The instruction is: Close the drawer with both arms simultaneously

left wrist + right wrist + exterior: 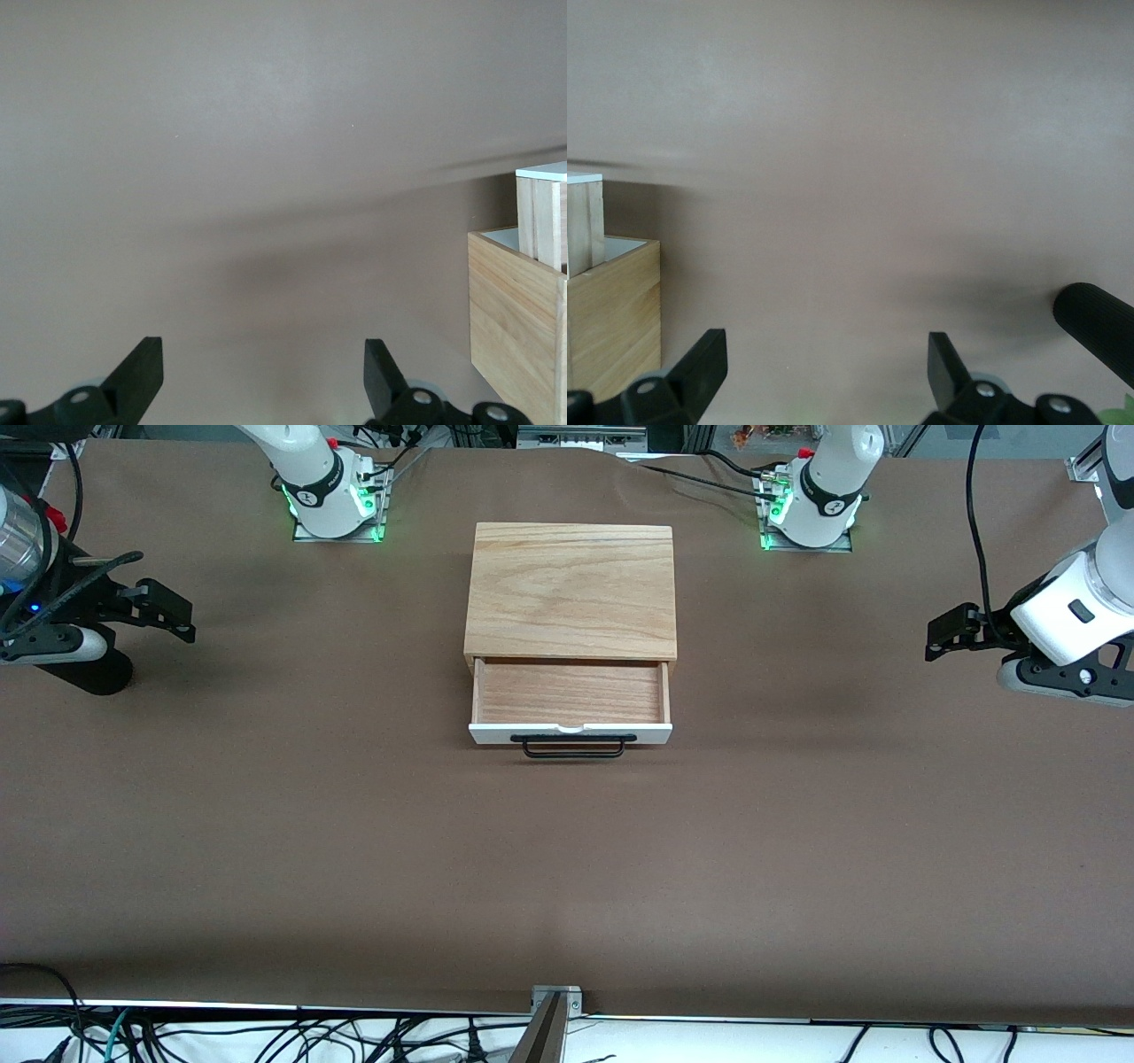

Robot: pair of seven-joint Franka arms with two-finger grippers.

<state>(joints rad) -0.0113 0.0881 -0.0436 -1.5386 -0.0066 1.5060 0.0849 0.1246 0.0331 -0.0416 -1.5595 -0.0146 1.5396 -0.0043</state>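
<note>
Brown table (266,824), drawer (570,693) pulled out of oak box (571,589) at centre.
Left gripper (941,638) and right gripper (174,613) are held wide open, empty, well apart from it.

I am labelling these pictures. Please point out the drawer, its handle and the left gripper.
drawer (570,692): front view, bare wooden floor.
handle (574,754): front view, black bar's middle.
left gripper (263,376): left wrist view, between the open fingertips.

The drawer (570,707), white-fronted with black handle, stands pulled open at mid-table.
</note>
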